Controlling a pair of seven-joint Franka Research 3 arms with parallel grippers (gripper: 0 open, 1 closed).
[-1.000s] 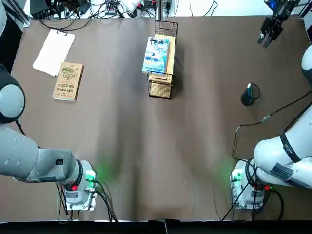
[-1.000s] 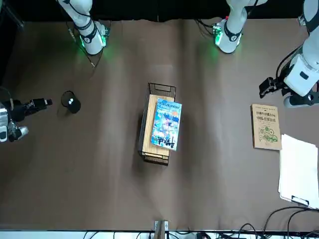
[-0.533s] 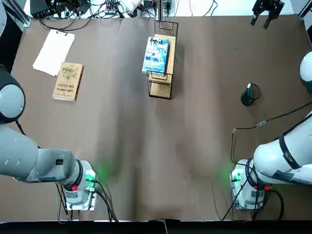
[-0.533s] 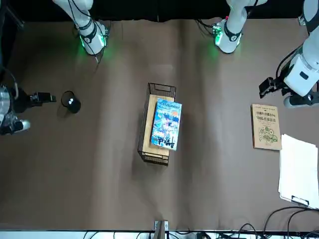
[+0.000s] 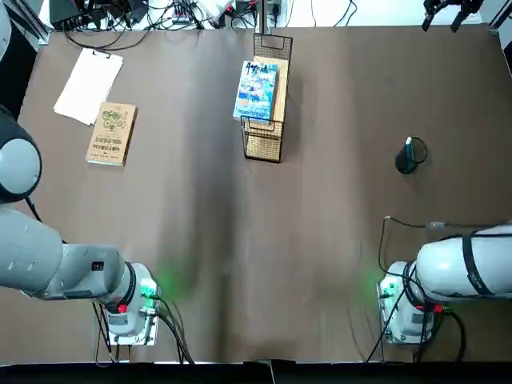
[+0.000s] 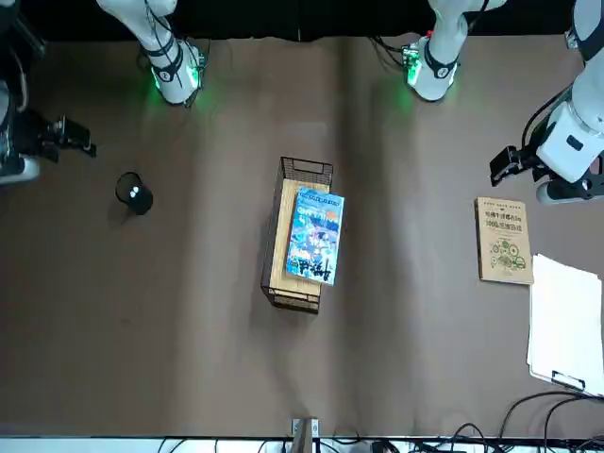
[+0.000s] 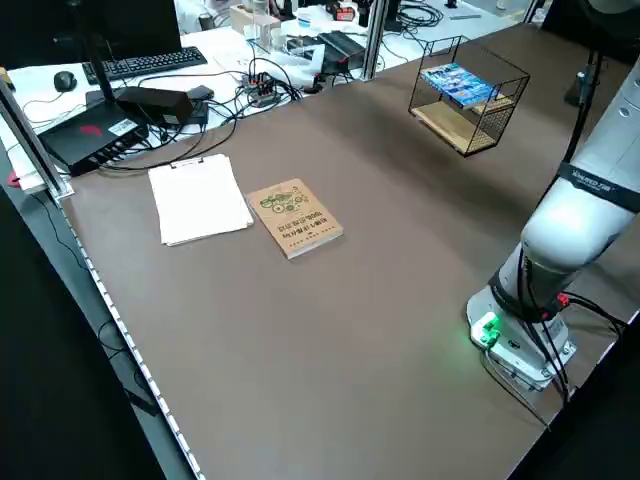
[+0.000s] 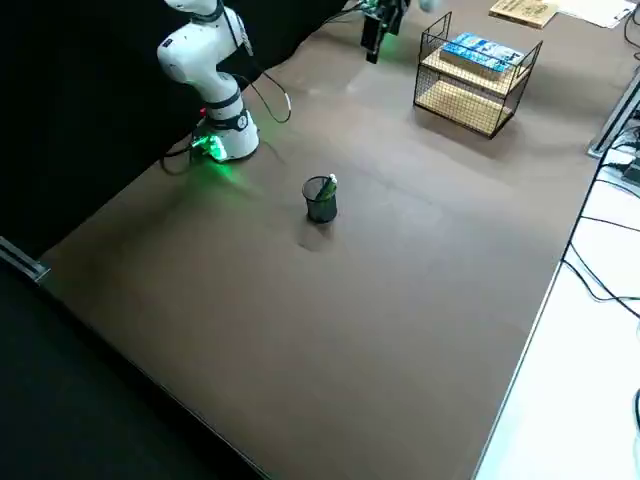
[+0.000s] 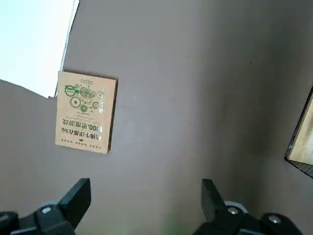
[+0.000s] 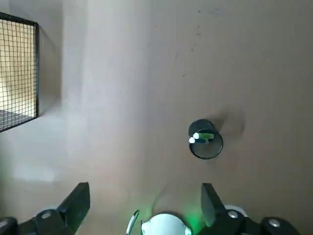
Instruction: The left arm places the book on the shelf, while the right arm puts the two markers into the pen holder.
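The book (image 5: 255, 92) lies on the shelf (image 5: 263, 147), and the two markers (image 10: 201, 137) stand in the pen holder (image 10: 205, 145) on the worktop (image 5: 320, 208). The right claw (image 10: 145, 196), its fingers apart, hangs over the worktop's far right; the left claw (image 9: 146, 193), fingers also apart, hovers at the left side, well apart from the shelf.

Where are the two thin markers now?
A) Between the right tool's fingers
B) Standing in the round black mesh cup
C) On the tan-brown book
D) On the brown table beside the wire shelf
B: both markers poke up inside the black mesh cup.
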